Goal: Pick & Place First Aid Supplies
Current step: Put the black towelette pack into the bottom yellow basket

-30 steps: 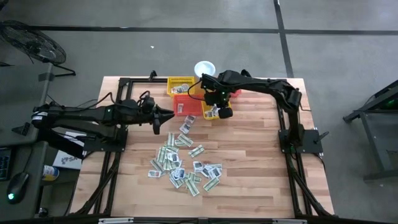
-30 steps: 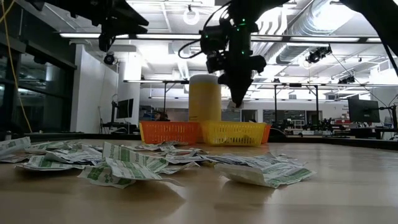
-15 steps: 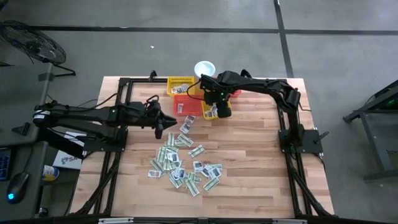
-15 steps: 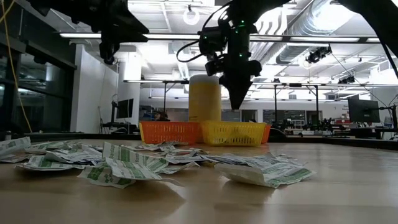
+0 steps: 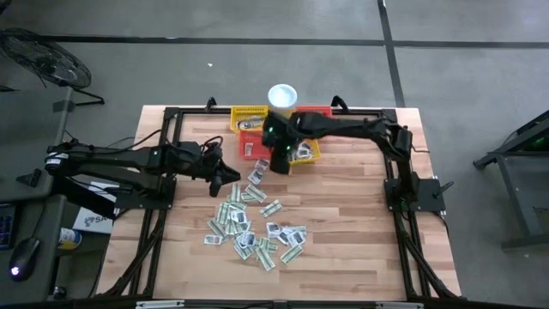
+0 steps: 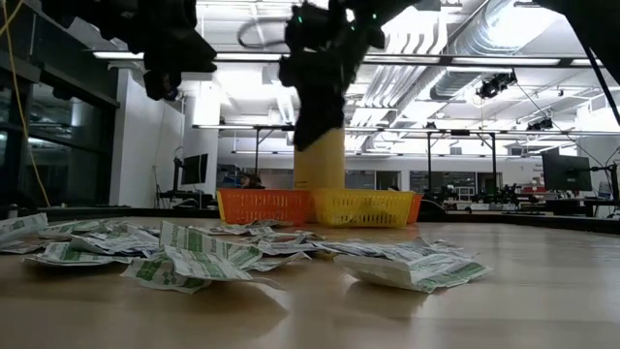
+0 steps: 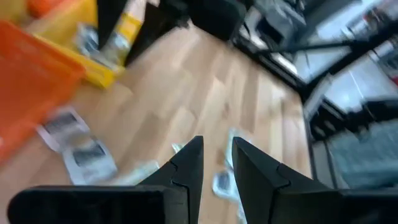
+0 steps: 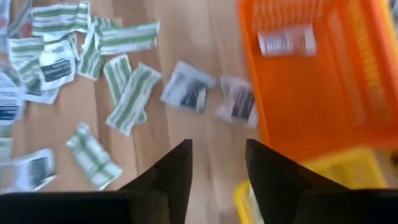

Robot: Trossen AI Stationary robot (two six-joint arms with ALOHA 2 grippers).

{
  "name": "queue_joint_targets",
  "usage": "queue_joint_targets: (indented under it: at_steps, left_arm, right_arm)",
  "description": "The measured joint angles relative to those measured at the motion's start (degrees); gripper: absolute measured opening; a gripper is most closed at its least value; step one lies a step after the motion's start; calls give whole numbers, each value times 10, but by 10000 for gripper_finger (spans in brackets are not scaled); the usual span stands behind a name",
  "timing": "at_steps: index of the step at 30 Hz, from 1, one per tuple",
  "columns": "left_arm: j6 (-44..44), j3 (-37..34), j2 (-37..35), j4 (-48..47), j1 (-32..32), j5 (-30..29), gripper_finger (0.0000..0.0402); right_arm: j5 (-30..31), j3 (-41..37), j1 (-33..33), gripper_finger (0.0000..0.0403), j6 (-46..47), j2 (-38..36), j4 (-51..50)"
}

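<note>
Several white and green-striped sachets (image 5: 253, 219) lie in a loose pile on the wooden table; they also show in the low view (image 6: 194, 257). An orange basket (image 5: 255, 146) and a yellow basket (image 5: 306, 153) stand behind the pile. My right gripper (image 5: 279, 161) hangs open and empty over the orange basket's near right corner; its wrist view (image 8: 214, 152) shows one sachet (image 8: 286, 42) inside the orange basket (image 8: 323, 99). My left gripper (image 5: 228, 176) hangs slightly open and empty above the pile's far left edge, with sachets (image 7: 78, 140) ahead of its fingers (image 7: 217, 149).
A second yellow basket (image 5: 248, 115), a red basket (image 5: 316, 112) and a tall yellow tub with a white lid (image 5: 282, 94) stand at the table's far edge. Bare wood lies to the right of the pile and toward the near edge. Black frame rails run along both sides.
My right gripper has gone from above the yellow basket toward the table's left, to the orange basket's near corner; the pale sachet seen at its fingertips a second ago is gone from them. My left gripper has gone toward the near edge, closer to the pile.
</note>
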Motion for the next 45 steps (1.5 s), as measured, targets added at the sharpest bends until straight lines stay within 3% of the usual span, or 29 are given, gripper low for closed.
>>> queue_joint_targets:
  at_steps: [6,16,21,29,38,45]
  left_arm:
    - [17,0,-9,-26,0,28,85]
    - [55,0,-82,-116,0,21,85]
    - [75,0,-126,-150,0,14,85]
    - [84,0,-177,-192,0,14,85]
    - [110,0,-217,-211,0,10,85]
    - [111,0,-227,-225,0,10,85]
  right_arm:
    - [133,0,61,138,-65,6,56]
    - [240,0,114,138,-21,73,88]
    - [251,0,123,138,-9,98,111]
    - [289,0,115,138,89,110,114]
    - [262,0,117,137,43,143,135]
    - [323,0,120,137,46,151,148]
